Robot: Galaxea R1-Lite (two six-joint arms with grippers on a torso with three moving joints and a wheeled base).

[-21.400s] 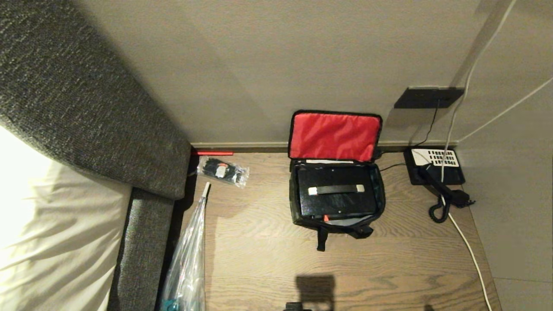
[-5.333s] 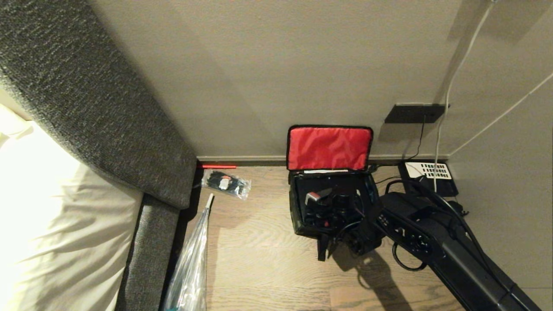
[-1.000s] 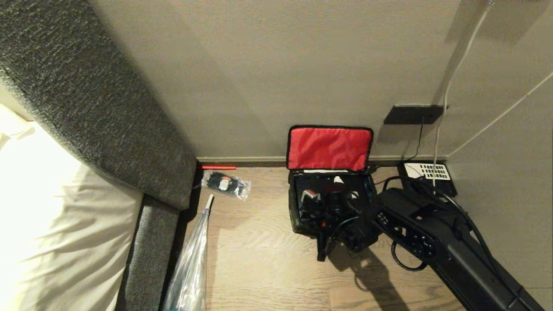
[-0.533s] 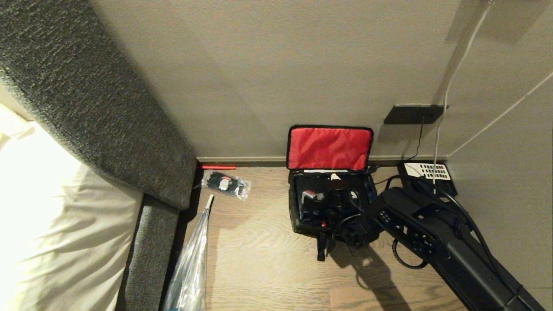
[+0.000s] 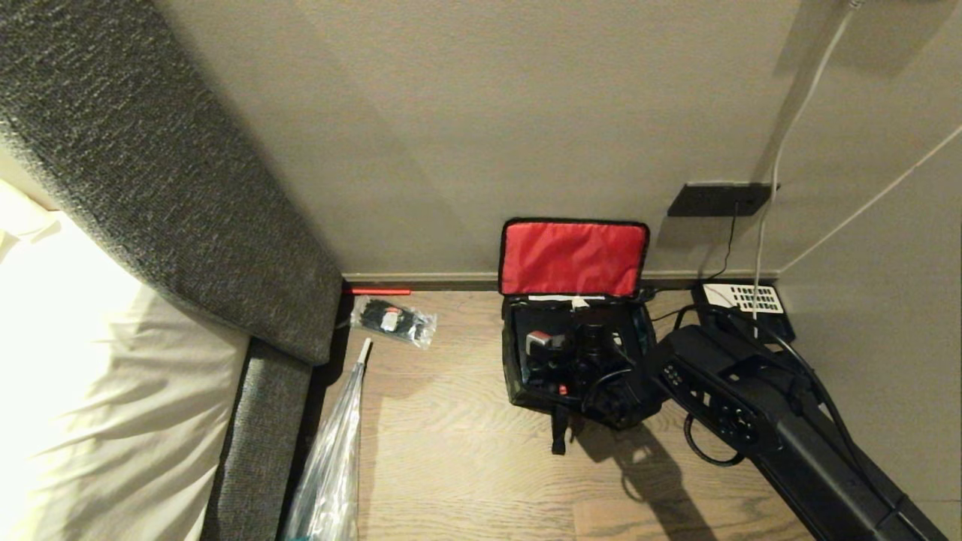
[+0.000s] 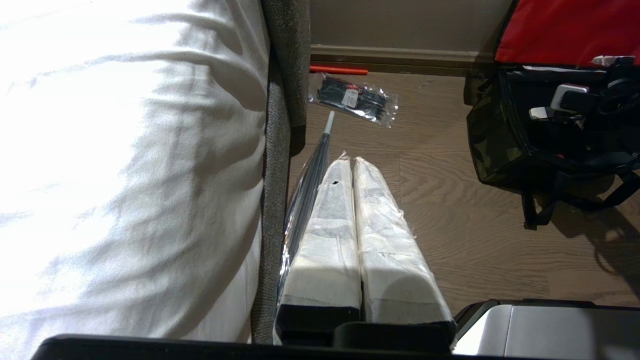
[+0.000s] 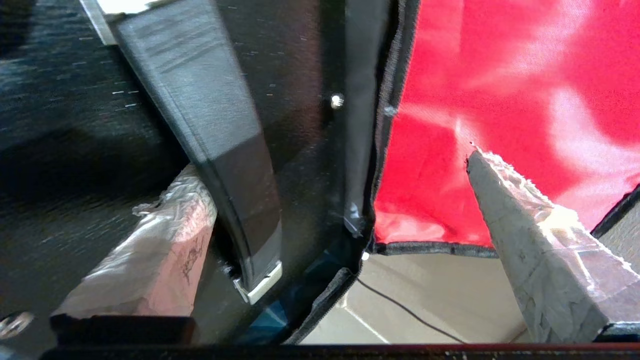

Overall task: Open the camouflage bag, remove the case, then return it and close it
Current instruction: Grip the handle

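The camouflage bag (image 5: pixel 518 387) stands open on the wooden floor against the wall, its red lid lining (image 5: pixel 573 258) upright. The black case (image 5: pixel 530 321) lies inside it. My right gripper (image 5: pixel 588 319) reaches down into the bag and is open wide. In the right wrist view the right gripper (image 7: pixel 332 165) straddles the case's back edge. One of its fingers (image 7: pixel 145 260) rests on the case (image 7: pixel 75 100) beside the grey handle strap (image 7: pixel 200 115). The other sits in front of the red lining (image 7: pixel 450 100). My left gripper (image 6: pixel 347 162) hangs parked and shut above the floor, left of the bag (image 6: pixel 500 140).
A black telephone (image 5: pixel 744 300) with a white keypad sits right of the bag, under a wall socket (image 5: pixel 718 199) and cables. A clear packet (image 5: pixel 393 319) and a plastic-wrapped umbrella (image 5: pixel 331 451) lie left. The bed (image 5: pixel 90 391) and its grey headboard (image 5: pixel 150 188) fill the left side.
My right gripper has moved deeper over the case toward the lid and the wall, and the wrist has turned. It stays open. The bag and case have not moved.
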